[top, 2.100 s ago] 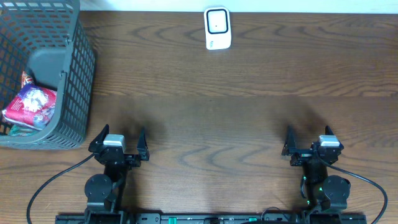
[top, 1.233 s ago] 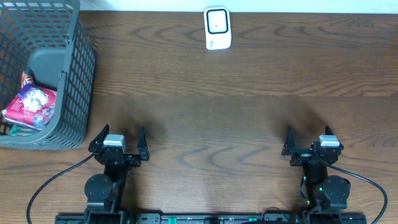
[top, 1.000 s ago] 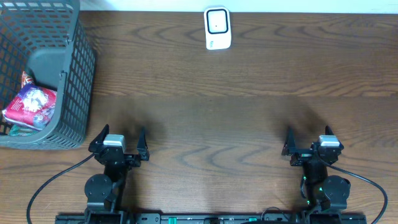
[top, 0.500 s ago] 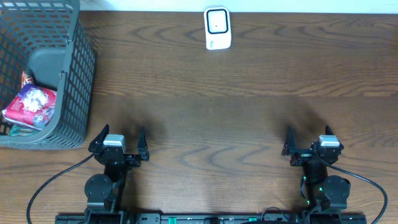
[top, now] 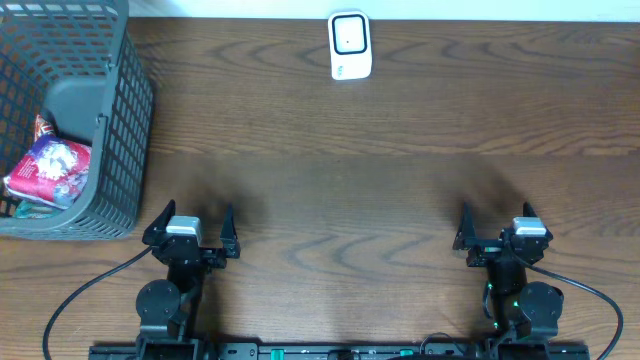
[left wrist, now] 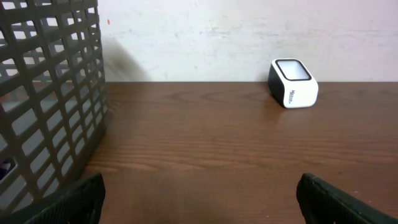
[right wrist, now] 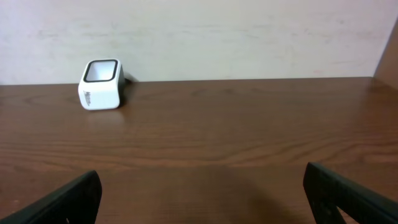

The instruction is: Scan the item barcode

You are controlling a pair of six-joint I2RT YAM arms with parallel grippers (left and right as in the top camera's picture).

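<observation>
A white barcode scanner (top: 349,45) with a dark window stands at the table's far edge; it also shows in the left wrist view as the scanner (left wrist: 293,83) and in the right wrist view as the scanner (right wrist: 101,84). A colourful packet, the item (top: 48,172), lies inside the grey mesh basket (top: 120,120) at the far left. My left gripper (top: 190,227) rests open at the near left, empty. At the near right my right gripper (top: 495,228) stands open, nothing between its fingers. Both are far from scanner and item.
The basket wall (left wrist: 43,99) fills the left side of the left wrist view. A pale wall runs behind the table's far edge. Dark wooden tabletop (top: 340,190) lies between the grippers and the scanner.
</observation>
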